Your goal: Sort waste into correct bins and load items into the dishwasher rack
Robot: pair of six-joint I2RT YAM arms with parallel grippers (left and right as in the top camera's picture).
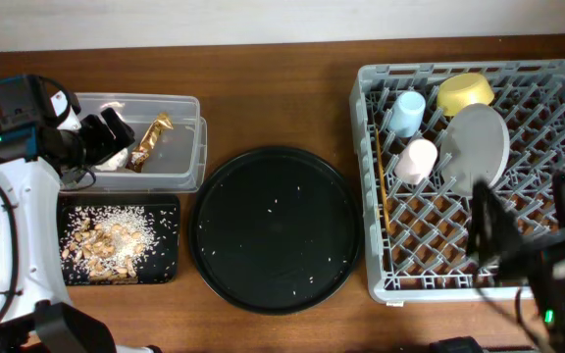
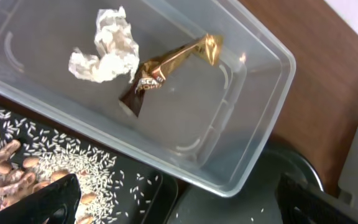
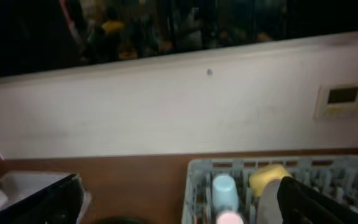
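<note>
1. The left gripper [image 1: 106, 135] hangs over the left end of a clear rectangular plastic tub [image 1: 186, 147] at the back left of the brown wooden table [image 1: 263, 98]. Its jaws stand wide apart with nothing between them.
2. Inside that tub lies a crumpled white tissue [image 2: 104, 53]. A twisted gold-brown foil wrapper [image 2: 166, 68] lies just beside it, and the two look to be touching at one end.
3. Just in front of the tub sits a shallow black rectangular tray [image 1: 168, 240]. It holds brownish food scraps [image 1: 101, 243] in a heap with white rice grains scattered over and around them.
4. A large round black tray [image 1: 263, 245] fills the middle of the table, with only a few stray rice grains on it.
5. To the right stands the large square grey plastic dishwasher rack [image 1: 430, 69], with its lattice base and upright pegs.
6. In the rack's back left part sits a small light-blue cup [image 1: 407, 113]. A small pink cup [image 1: 417, 160] is near it, on the front side.
7. A yellow bowl [image 1: 464, 93] rests at the back of the rack. A pale grey-green round plate [image 1: 477, 147] leans tilted among the pegs just in front of the bowl.
8. A pair of wooden chopsticks [image 1: 382, 186] lies along the rack's left side.
9. The right gripper [image 1: 525, 214] hovers above the front right of the rack, fingers spread fully and empty. Its own camera looks past the rack toward a white wall [image 3: 166, 118].
</note>
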